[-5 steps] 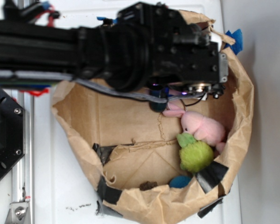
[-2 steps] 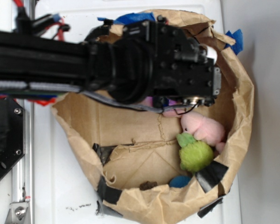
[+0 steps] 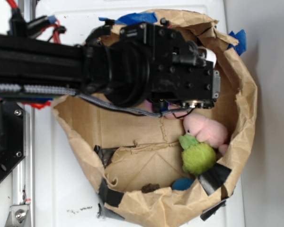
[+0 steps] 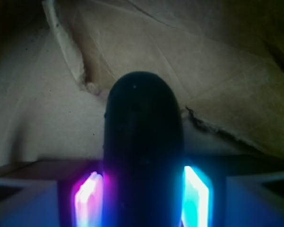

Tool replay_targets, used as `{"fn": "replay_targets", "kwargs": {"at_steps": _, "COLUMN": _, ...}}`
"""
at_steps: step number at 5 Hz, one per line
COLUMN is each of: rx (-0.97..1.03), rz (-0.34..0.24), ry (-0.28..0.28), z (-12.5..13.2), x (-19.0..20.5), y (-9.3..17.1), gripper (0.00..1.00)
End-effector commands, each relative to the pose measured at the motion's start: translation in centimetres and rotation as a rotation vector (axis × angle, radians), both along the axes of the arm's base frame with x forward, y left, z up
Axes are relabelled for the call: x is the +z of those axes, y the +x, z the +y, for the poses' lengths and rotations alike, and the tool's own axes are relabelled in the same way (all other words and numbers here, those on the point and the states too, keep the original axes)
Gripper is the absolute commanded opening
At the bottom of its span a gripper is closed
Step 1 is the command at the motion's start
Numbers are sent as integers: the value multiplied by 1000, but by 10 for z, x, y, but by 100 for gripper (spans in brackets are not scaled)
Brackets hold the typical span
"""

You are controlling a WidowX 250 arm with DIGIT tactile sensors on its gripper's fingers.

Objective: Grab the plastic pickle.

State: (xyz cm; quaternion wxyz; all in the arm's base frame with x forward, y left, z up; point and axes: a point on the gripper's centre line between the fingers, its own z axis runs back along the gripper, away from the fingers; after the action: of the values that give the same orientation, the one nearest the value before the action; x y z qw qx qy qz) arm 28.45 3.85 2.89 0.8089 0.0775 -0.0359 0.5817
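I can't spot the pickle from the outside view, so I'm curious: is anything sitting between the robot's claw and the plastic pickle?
Nothing visible does. In the wrist view the plastic pickle already fills the space between the gripper fingers, with only brown paper behind it. From outside, the arm itself hides it.

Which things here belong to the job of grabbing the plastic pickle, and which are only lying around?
Belong to the job:
- plastic pickle, between the lit fingers
- hand

Just lying about:
- pink plush bunny
- yellow-green plush ball
- small blue object
- brown paper bag holding them
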Motion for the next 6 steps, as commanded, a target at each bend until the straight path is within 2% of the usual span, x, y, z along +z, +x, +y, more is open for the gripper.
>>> {"fn": "replay_targets", "kwargs": {"at_steps": 1, "rx": -248, "rz": -72, "ry": -22, "z": -9, "x": 30, "y": -7, "gripper": 0}}
{"fn": "replay_targets", "kwargs": {"at_steps": 2, "rx": -499, "rz": -178, "ry": -49, "z": -19, "x": 70, "y": -16, "gripper": 0}}
{"fn": "replay_targets", "kwargs": {"at_steps": 3, "rx": -666, "rz": -126, "ry": -150, "z": -25, "x": 107, "y": -17, "gripper": 0}}
{"fn": "replay_targets", "kwargs": {"at_steps": 4, "rx": -791, "rz": -68, "ry": -286, "z": -41, "x": 121, "y": -16, "gripper": 0}}
{"fn": "replay_targets", "kwargs": {"at_steps": 5, "rx": -835, "rz": -91, "ry": -271, "z": -41, "x": 122, "y": -13, "gripper": 0}}
{"fn": "replay_targets", "kwargs": {"at_steps": 6, "rx": -839, "rz": -99, "ry": -292, "z": -37, "x": 124, "y": -11, "gripper": 0}}
